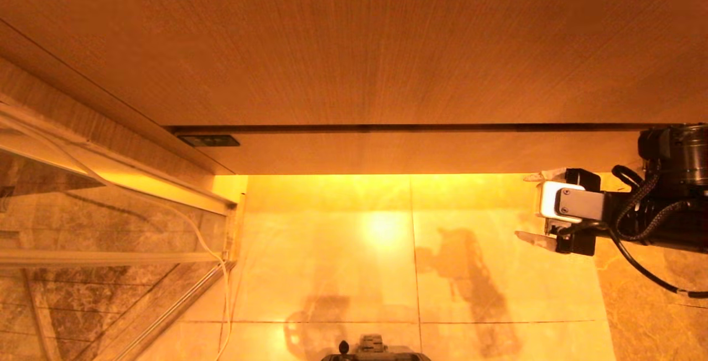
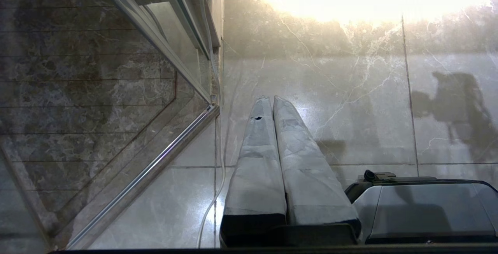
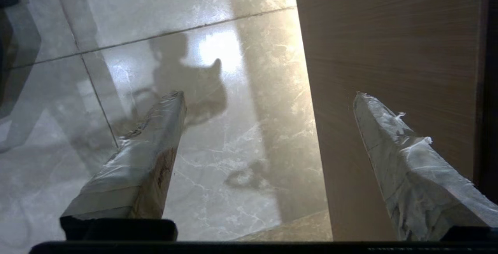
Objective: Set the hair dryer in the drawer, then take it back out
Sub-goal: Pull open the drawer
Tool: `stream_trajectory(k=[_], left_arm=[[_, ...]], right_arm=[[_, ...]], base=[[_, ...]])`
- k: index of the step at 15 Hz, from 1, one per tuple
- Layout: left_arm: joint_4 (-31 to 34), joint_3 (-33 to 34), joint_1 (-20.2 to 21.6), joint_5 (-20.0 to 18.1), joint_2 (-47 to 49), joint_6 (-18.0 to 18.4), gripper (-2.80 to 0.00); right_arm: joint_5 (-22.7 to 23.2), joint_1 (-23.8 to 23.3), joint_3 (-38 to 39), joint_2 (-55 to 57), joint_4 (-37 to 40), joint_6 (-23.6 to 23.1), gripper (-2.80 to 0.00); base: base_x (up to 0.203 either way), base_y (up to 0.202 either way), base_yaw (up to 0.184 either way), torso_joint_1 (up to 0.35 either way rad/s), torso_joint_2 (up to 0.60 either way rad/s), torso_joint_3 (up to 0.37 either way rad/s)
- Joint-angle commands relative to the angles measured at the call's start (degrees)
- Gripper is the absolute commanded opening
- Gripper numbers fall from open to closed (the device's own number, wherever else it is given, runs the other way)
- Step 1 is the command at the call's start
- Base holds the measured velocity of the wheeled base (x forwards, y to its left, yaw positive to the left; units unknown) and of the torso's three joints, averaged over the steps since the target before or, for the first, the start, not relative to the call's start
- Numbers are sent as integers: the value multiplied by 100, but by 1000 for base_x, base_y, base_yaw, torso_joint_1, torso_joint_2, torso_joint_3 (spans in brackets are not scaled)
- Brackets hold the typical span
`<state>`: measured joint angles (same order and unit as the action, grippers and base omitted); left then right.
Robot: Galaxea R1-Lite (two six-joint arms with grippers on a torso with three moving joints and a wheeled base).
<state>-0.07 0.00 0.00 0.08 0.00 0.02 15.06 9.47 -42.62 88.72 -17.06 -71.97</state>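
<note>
Right claw [image 1: 528, 206]: wide open and empty, at the right edge of the head view, pointing sideways toward the middle of the scene, close in front of the cabinet.
Right claw fingers [image 3: 149, 156]: taped and pale; in the right wrist view one finger lies over the floor tiles, the other over the wood-grain front, with nothing between them.
Left claw [image 2: 268, 102]: closed, its two taped fingers pressed together, holding nothing, hanging over the floor near the robot's base [image 2: 424, 207].
Drawer [image 1: 420, 151]: pushed in; its flat, pale wood-grain front shows as a long band under the top, with a dark seam along its upper edge.
Hair dryer: not visible in any view; where it lies cannot be told.
Surface [image 1: 354, 40]: broad wood-grain top filling the upper part of the head view.
Floor [image 1: 332, 261]: glossy marble-pattern tiles, brightly lit under the cabinet, carrying the shadow of the right arm.
Glass partition [image 1: 83, 228]: at the left, with a metal frame, a thin white cord [image 1: 213, 256] hanging beside it.
</note>
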Motion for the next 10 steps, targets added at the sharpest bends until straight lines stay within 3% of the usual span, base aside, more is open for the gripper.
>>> stream_trajectory(k=[1, 4, 5, 7, 10], left_arm=[[-1, 0, 0, 1, 0, -2, -280], [-1, 0, 0, 1, 0, -2, -280], [-1, 0, 0, 1, 0, -2, -280], [-1, 0, 0, 1, 0, -2, -280], [-1, 0, 0, 1, 0, -2, -280]], right_arm=[[19, 6, 39, 149, -203, 10, 0], [110, 74, 222, 460, -1462, 149, 0], [343, 80, 250, 498, -1703, 144, 0], [806, 73, 254, 462, -1786, 46, 0], [903, 72, 289, 321, -1792, -194, 0]], base=[[0, 0, 0, 0, 0, 0], [0, 0, 0, 0, 0, 0], [0, 0, 0, 0, 0, 0], [0, 0, 0, 0, 0, 0], [0, 0, 0, 0, 0, 0]])
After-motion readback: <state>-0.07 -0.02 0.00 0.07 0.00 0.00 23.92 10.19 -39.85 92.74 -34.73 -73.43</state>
